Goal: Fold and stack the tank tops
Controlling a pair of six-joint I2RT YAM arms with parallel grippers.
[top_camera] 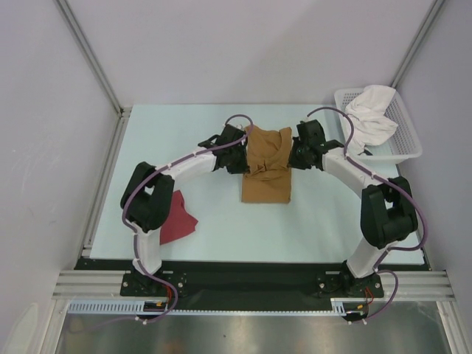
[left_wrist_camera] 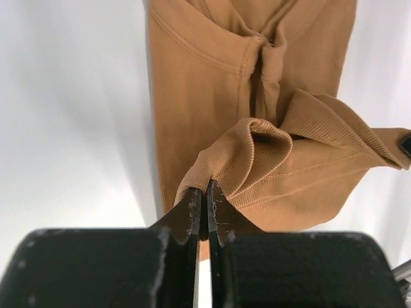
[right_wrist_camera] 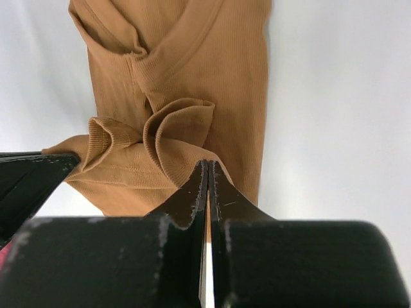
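Observation:
The tan-brown tank top [top_camera: 267, 173] lies mid-table, its middle lifted and bunched. My left gripper [top_camera: 243, 158] is shut on the top's left edge; in the left wrist view the gripper [left_wrist_camera: 207, 187] pinches a fold of the tan cloth [left_wrist_camera: 257, 160]. My right gripper [top_camera: 293, 156] is shut on the right edge; in the right wrist view the gripper [right_wrist_camera: 208, 168] pinches the tan cloth [right_wrist_camera: 186, 128]. Both hold the cloth above the flat lower part. The dark red tank top [top_camera: 177, 219] lies crumpled at the near left, partly behind the left arm.
A white mesh basket [top_camera: 402, 125] stands at the far right with a white cloth [top_camera: 369, 114] draped in it. The table's metal frame rail runs along the near edge [top_camera: 251, 284]. Grey walls close in the sides.

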